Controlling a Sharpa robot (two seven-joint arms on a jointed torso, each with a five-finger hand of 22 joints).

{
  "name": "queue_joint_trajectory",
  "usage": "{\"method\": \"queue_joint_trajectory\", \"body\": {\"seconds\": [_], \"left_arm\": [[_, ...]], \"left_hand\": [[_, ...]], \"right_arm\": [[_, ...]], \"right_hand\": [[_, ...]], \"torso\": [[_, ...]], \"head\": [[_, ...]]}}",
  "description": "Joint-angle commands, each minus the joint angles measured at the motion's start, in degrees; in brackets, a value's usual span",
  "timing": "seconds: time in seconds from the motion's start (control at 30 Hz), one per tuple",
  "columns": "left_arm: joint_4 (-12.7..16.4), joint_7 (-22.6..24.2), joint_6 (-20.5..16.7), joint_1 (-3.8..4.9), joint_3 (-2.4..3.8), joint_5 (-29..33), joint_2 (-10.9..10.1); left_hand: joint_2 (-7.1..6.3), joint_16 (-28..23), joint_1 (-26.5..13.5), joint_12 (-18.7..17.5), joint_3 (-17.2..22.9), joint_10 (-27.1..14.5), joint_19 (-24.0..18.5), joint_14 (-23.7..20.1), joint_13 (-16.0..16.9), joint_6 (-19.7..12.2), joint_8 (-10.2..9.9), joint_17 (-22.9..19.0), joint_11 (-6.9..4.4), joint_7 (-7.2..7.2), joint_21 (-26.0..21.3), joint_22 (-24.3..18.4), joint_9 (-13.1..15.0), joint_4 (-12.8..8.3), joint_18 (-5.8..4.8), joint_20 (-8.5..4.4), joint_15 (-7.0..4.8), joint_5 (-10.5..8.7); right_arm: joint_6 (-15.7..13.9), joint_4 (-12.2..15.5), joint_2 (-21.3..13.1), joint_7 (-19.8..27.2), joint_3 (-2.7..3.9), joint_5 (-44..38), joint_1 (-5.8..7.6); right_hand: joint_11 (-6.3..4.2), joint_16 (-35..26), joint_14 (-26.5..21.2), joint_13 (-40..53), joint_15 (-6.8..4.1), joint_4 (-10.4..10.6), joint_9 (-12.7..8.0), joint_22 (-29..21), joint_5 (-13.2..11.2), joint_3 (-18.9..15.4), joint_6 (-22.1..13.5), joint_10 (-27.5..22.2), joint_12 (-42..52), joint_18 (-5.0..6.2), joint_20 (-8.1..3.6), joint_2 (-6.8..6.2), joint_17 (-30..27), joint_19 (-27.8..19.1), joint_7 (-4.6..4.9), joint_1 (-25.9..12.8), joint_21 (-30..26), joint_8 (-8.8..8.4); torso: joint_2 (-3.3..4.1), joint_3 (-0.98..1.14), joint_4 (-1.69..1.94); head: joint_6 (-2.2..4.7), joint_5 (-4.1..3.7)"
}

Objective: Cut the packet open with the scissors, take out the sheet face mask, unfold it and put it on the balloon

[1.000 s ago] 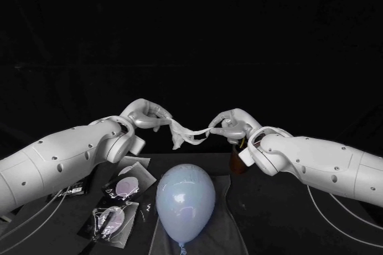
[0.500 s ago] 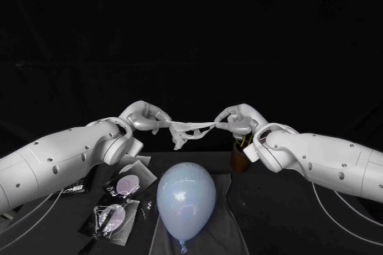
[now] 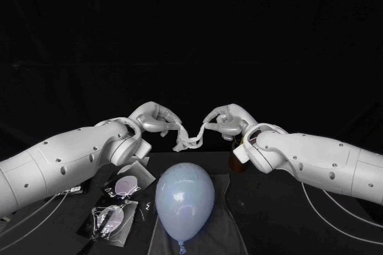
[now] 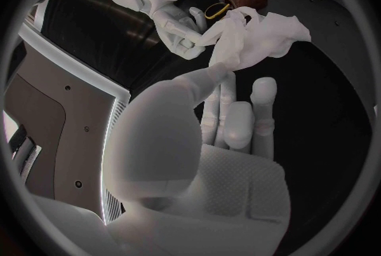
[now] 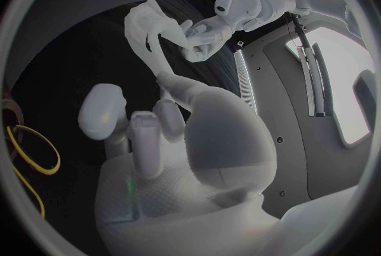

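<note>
The head camera looks down on the black table (image 3: 271,227) from mid range. 2 wrist fisheyes sit close behind the left hand (image 4: 226,122) and right hand (image 5: 151,129), facing each other. All 3 share the sheet face mask (image 3: 189,136).

Ahead of me everything is dark. A black backdrop (image 3: 191,28) fills the upper half of my head view, plain but for 1 faint horizontal line across it. Below it my black table (image 3: 275,233) begins at a straight far edge (image 3: 191,152), its top a shade paler than the backdrop. Light touches the tabletop only weakly, as a dull grey.
</note>
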Motion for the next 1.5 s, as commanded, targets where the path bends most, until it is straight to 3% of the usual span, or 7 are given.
{"method": "queue_joint_trajectory", "body": {"seconds": [0.03,0.1,0.2,0.33,0.5,0.97,1.5], "left_arm": [[-1.7,0.8,-1.8,-0.57,1.45,0.9,0.6],[-1.7,0.0,-0.2,-0.19,1.03,0.3,0.6],[-0.9,-0.3,1.9,0.44,-0.33,-0.8,0.7],[-0.4,0.1,0.2,-0.58,1.64,-0.5,-0.5],[3.1,-0.4,2.2,0.47,0.10,-1.2,-3.6],[7.8,0.6,2.0,0.94,-0.30,3.9,-9.9],[6.2,-0.6,4.5,0.78,-1.54,4.6,-8.1]], "left_hand": [[0.10,0.0,-0.6,0.3,-0.1,0.0,0.3,0.4,-0.1,-0.3,0.0,1.4,-0.26,0.19,0.4,0.2,0.1,-0.2,0.15,0.00,0.05,0.08],[0.26,0.3,-0.4,0.3,0.2,-0.2,0.8,1.2,-0.1,-0.5,-0.1,3.0,-0.23,0.14,0.7,0.4,0.1,-0.6,0.14,-0.05,0.03,0.08],[0.24,-0.7,-0.8,0.3,0.0,-0.1,-0.9,-1.4,-0.1,-0.4,-0.1,-3.1,-0.21,0.22,-1.1,-1.0,0.2,-0.7,0.54,-0.01,0.07,0.08],[0.48,-0.2,-0.7,0.3,0.2,-0.3,0.4,0.8,-0.1,-0.6,-0.2,2.1,-0.16,0.23,0.1,0.0,0.3,-0.9,0.22,-0.03,0.08,0.08],[0.81,-0.8,-1.3,0.2,-0.1,-0.6,-0.7,-0.8,-0.2,-0.9,-0.4,-2.2,-0.03,0.52,-1.2,-1.1,0.3,-0.8,0.52,0.06,0.19,0.08],[1.89,-1.3,-2.4,0.1,-0.8,-1.5,-1.4,-1.1,-0.3,-1.8,-1.1,-2.8,0.13,0.96,-2.4,-2.0,0.4,-0.1,0.67,0.30,0.40,0.08],[4.70,-2.9,-3.8,-0.7,-3.7,-3.5,-3.3,-2.7,-0.8,-8.1,-4.2,-6.6,1.51,2.29,-8.1,-6.3,0.8,3.2,1.27,1.46,1.62,0.08]], "right_arm": [[-1.5,-0.6,0.5,0.7,0.12,-0.6,0.14],[-1.8,-0.9,0.6,1.1,0.33,0.4,0.01],[1.3,-0.5,0.4,1.2,0.03,-0.1,0.39],[-0.1,0.5,0.2,1.7,0.00,1.1,0.17],[0.1,1.9,-1.7,2.8,-0.14,1.7,0.33],[-6.1,5.9,-5.9,6.6,-0.31,8.4,0.27],[-5.9,3.4,-1.7,8.9,0.13,15.1,1.69]], "right_hand": [[0.04,0.1,4.5,-0.3,-0.02,0.1,0.1,7.7,0.1,0.1,0.0,0.0,-0.2,0.70,0.04,0.18,9.2,0.0,0.42,-0.4,0.4,0.14],[-0.01,0.2,4.6,0.1,-0.03,-0.1,0.2,7.6,0.1,0.2,0.2,0.3,0.1,0.73,0.03,0.15,9.7,0.0,0.36,-0.2,0.4,0.23],[0.04,0.1,4.4,-1.0,-0.02,-0.1,0.2,7.6,0.1,0.3,0.0,-0.6,-0.8,0.74,0.04,0.22,9.2,-0.1,0.42,-0.4,0.3,0.18],[0.04,0.3,4.6,-0.2,-0.02,-0.1,0.2,7.6,0.1,0.3,0.0,0.0,-0.2,0.72,0.04,0.24,9.8,-0.1,0.42,-0.4,0.3,0.19],[0.04,0.2,4.6,-0.2,-0.02,-0.1,0.2,7.7,0.1,0.2,0.0,0.1,-0.2,0.68,0.05,0.18,9.6,0.0,0.42,-0.4,0.6,0.21],[0.03,0.2,4.6,-0.1,-0.01,0.0,0.2,7.8,0.1,0.1,0.1,0.1,-0.1,0.62,0.06,0.12,9.7,0.1,0.39,-0.6,0.9,0.26],[0.02,0.2,4.6,-0.2,-0.01,0.0,0.3,7.7,0.1,0.1,0.0,0.1,-0.2,0.65,0.06,0.23,9.6,0.1,0.36,-0.6,0.7,0.27]], "torso": [[0.11,0.05,0.01],[0.21,0.03,-0.46],[-0.05,0.05,0.37],[0.31,0.03,-0.33],[-0.18,0.15,0.12],[-0.32,0.05,0.14],[-0.29,0.03,0.05]], "head": [[-0.25,0.42],[-0.10,0.01],[-0.63,0.38],[-0.46,0.63],[-0.97,0.90],[-1.63,0.92],[-1.23,0.57]]}}
